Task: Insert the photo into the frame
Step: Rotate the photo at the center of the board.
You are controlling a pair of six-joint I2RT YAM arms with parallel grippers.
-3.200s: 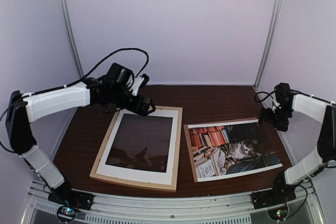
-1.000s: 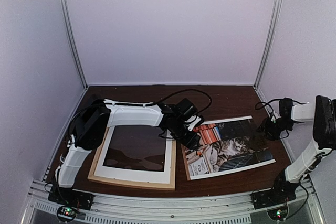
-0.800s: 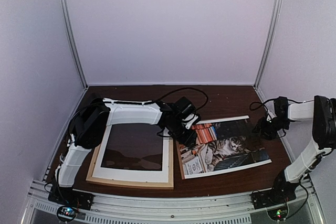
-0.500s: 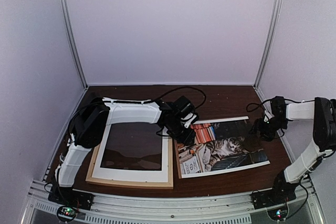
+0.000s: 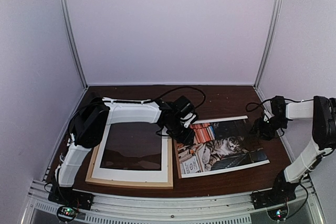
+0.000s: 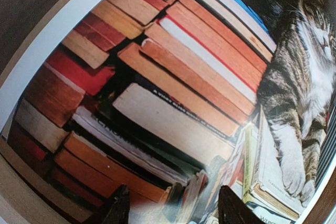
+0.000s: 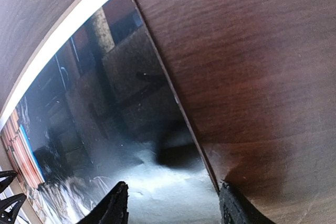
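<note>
The photo (image 5: 226, 148), a cat beside stacked red-orange books, lies face up on the brown table, right of the frame (image 5: 128, 184). The frame's pale wood strips surround a white mat and a dark centre. My left gripper (image 5: 184, 132) is low over the photo's upper left part. In the left wrist view its black fingertips stand apart over the printed books (image 6: 173, 77), with nothing between them (image 6: 173, 211). My right gripper (image 5: 261, 131) is at the photo's right edge. Its jaws straddle that edge, open (image 7: 173, 208), one tip over the print (image 7: 105, 129) and one over bare wood.
The photo's left edge lies close to the frame's right strip (image 5: 171, 156). Pale booth walls and metal posts (image 5: 269, 30) close in the table on three sides. Bare dark tabletop (image 5: 226, 100) lies behind the photo. A metal rail (image 5: 168, 203) runs along the near edge.
The photo has slid left toward the frame. Both grippers moved left with it, the right one coming in from the table's right edge.
</note>
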